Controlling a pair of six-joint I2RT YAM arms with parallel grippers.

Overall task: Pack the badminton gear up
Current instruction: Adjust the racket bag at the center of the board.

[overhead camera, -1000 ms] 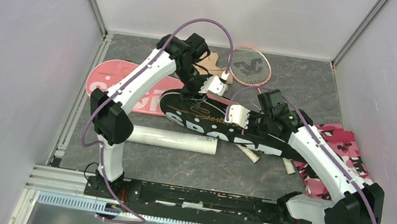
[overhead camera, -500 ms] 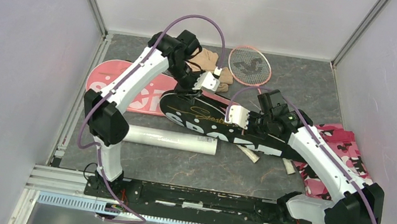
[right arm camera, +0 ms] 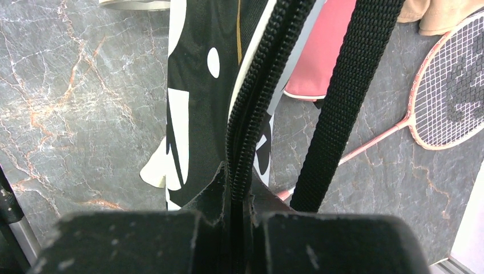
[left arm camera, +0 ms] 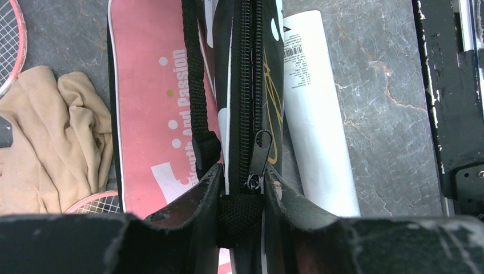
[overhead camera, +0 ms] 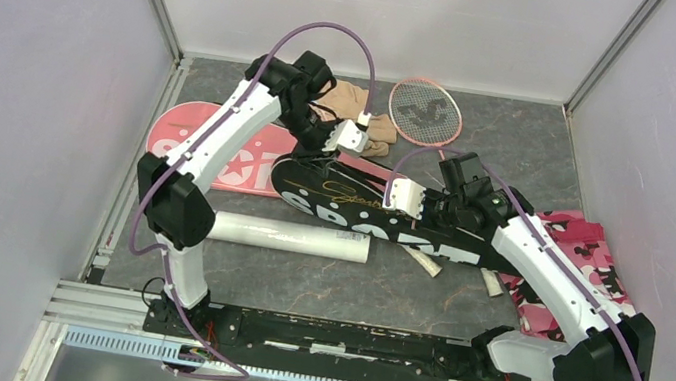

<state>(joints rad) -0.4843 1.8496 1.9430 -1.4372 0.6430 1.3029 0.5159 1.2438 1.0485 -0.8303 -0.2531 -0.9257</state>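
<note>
Well, risk: my left jaws sit on the end tab (left arm camera: 240,208) beside the zip pull (left arm camera: 259,153), not on it; tugging could drag the black cover (overhead camera: 338,196) instead of running the zip.
Left jaws: narrowed, pads (left arm camera: 201,197) pressing the tab.
Right jaws: clamped on the cover's zipped edge.
Cover: on the bench (overhead camera: 380,288), overlapping the pink cover (overhead camera: 239,150).

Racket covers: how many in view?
2. Black cover at centre; pink cover flat to its left, partly under it. No others visible, though one could be hidden.
</note>
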